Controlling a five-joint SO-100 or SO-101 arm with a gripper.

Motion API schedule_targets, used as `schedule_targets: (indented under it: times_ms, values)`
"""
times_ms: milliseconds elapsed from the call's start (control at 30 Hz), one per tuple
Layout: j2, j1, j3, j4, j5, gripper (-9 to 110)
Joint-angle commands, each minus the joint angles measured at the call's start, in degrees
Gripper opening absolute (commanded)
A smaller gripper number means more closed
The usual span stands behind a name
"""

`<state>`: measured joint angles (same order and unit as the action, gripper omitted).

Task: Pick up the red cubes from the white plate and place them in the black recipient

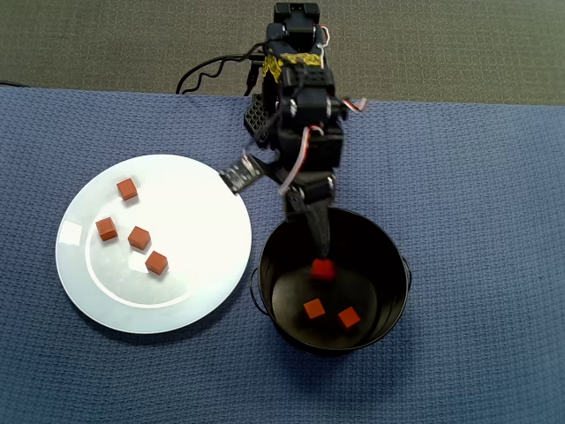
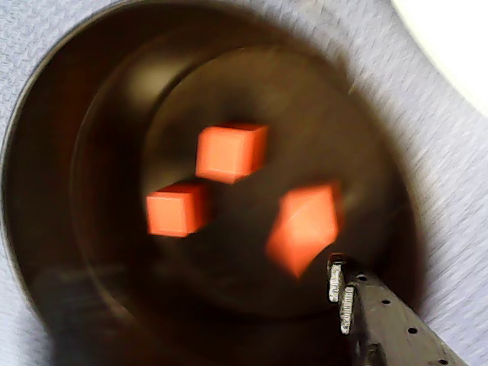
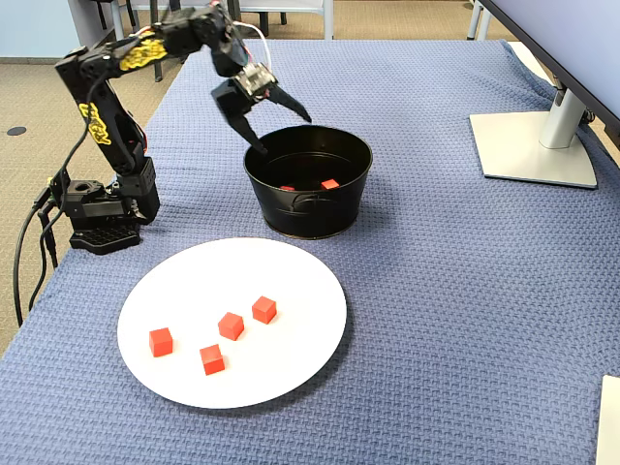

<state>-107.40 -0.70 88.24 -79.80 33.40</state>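
Black metal walls of the recipient (image 1: pixel 388 305) ring three red cubes (image 1: pixel 314 308) in the overhead view: two rest on its shiny bottom toward 6 o'clock, and a third sits nearer the centre, just beneath the gripper (image 3: pixel 286 133). That gripper hangs over the pot's rim with its jaws spread apart and nothing between them. Four more red cubes lie on the white plate (image 1: pixel 203 212), clustered toward 9 o'clock of its centre. Plate and pot sit just beside each other on the blue woven cloth (image 1: pixel 477 168) covering the tabletop.
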Motion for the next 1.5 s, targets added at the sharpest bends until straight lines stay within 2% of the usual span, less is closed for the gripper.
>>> schedule_targets:
  times_ms: [0,133,233,267,333,433,733,800,833,867,933,1167,1300,1467]
  values:
    - [-7.2,12.9,-3.3,-1.5,15.1,45]
    - [-10.0,29.9,2.6,2.7,32.3,39]
    - [-10.8,40.9,11.0,12.9,41.7,30]
    - [-10.3,43.6,13.0,16.2,43.2,26]
    - [-8.5,48.0,15.6,19.6,45.7,13]
    - [-4.3,52.5,17.7,23.2,44.6,0]
    - [11.3,54.6,13.3,25.3,24.6,3]
    - [13.1,54.1,12.7,24.7,22.4,11]
    - [13.5,53.9,12.6,24.0,22.6,20]
    - [13.7,53.6,13.0,23.4,23.9,27]
    - [13.6,53.5,13.9,22.0,28.7,33]
    - [14.2,59.0,12.0,22.5,46.1,33]
    - [17.4,60.8,5.3,23.7,39.1,29]
    - [19.6,61.6,2.5,20.3,22.4,26]
